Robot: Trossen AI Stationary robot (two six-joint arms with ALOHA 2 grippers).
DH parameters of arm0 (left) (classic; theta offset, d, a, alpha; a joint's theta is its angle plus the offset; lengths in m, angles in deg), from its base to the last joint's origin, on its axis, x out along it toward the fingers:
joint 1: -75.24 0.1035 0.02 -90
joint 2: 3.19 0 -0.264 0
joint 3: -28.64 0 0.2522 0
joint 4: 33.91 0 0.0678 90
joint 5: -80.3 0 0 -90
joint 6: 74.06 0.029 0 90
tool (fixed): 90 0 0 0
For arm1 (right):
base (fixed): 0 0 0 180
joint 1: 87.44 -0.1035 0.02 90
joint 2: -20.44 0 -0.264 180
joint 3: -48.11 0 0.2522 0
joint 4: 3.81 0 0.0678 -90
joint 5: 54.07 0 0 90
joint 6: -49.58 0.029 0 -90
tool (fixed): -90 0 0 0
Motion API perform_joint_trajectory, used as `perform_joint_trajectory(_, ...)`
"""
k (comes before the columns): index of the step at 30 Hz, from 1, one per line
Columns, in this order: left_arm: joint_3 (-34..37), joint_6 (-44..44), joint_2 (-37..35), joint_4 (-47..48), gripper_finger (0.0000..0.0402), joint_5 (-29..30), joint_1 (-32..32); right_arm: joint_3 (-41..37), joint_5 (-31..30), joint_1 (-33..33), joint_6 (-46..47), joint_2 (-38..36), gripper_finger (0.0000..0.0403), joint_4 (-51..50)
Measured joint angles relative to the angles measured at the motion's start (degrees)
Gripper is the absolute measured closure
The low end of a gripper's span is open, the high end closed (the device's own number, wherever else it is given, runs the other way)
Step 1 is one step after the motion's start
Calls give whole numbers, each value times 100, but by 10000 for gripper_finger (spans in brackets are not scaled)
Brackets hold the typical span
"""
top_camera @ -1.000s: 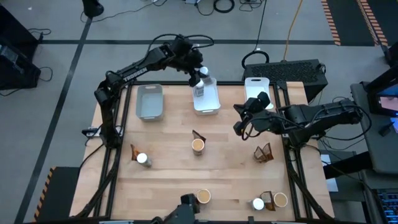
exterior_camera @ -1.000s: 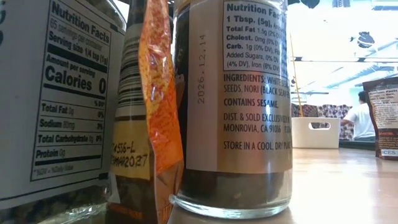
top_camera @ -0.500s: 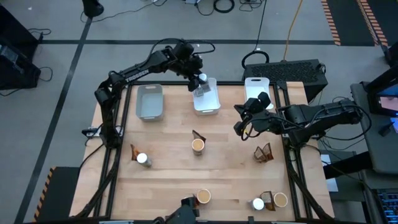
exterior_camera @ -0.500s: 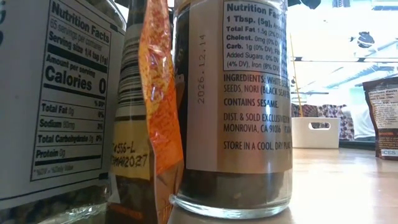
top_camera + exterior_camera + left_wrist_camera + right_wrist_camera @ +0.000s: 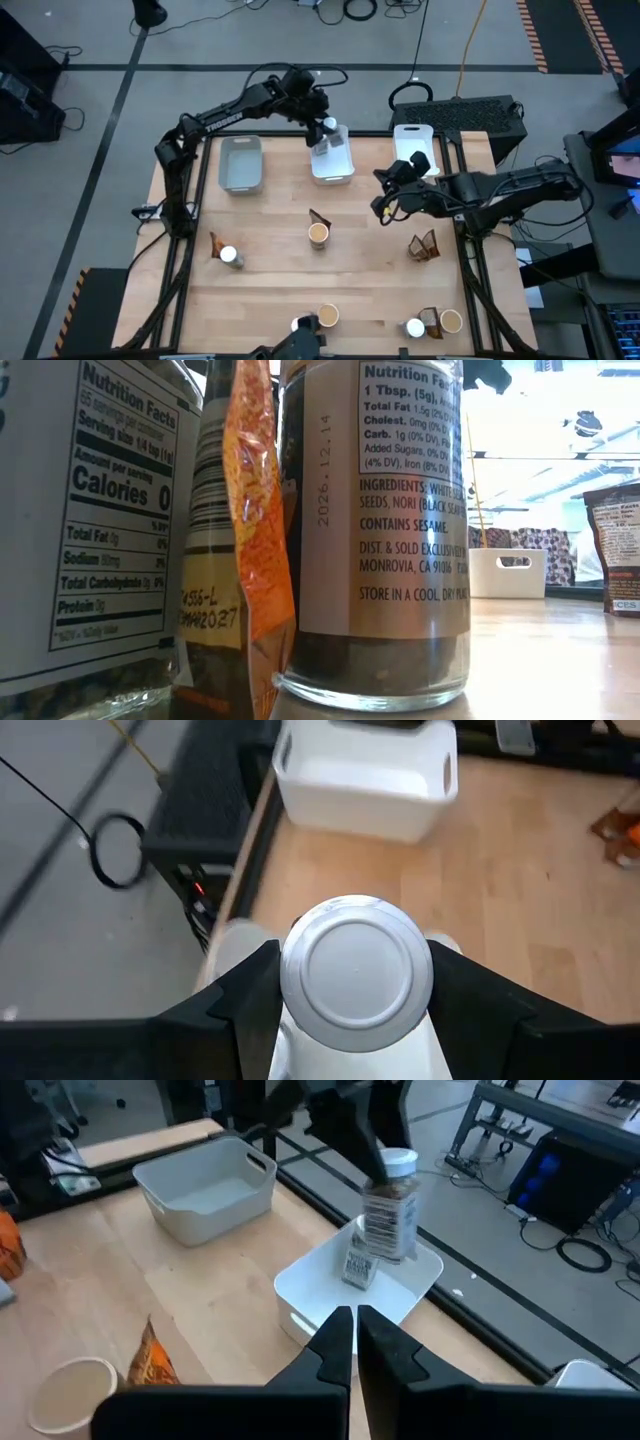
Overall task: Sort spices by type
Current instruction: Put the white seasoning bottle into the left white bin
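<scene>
I noted the left gripper pinching a rigid, slick jar below its cap over the white tray; right gripper pressed together

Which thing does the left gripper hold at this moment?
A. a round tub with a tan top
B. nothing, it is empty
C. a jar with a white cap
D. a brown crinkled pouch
C. The left gripper has its fingers on both sides of a white-capped jar, held above the middle white tray that already holds another small jar.
</scene>
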Motion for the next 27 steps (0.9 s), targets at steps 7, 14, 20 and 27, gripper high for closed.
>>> perform_joint_trajectory(7,0,46,248,139,189,-43,-2,-47,12,79,-27,-3,403,157)
perform_joint_trajectory(14,0,8,611,-621,189,-4,-30,-47,15,167,-126,-2,403,183)
perform_joint_trajectory(20,0,108,951,-924,189,254,-31,-47,22,197,-132,-4,403,194)
perform_joint_trajectory(27,-11,464,1072,-999,189,715,-17,-47,156,199,-128,-4,403,191)
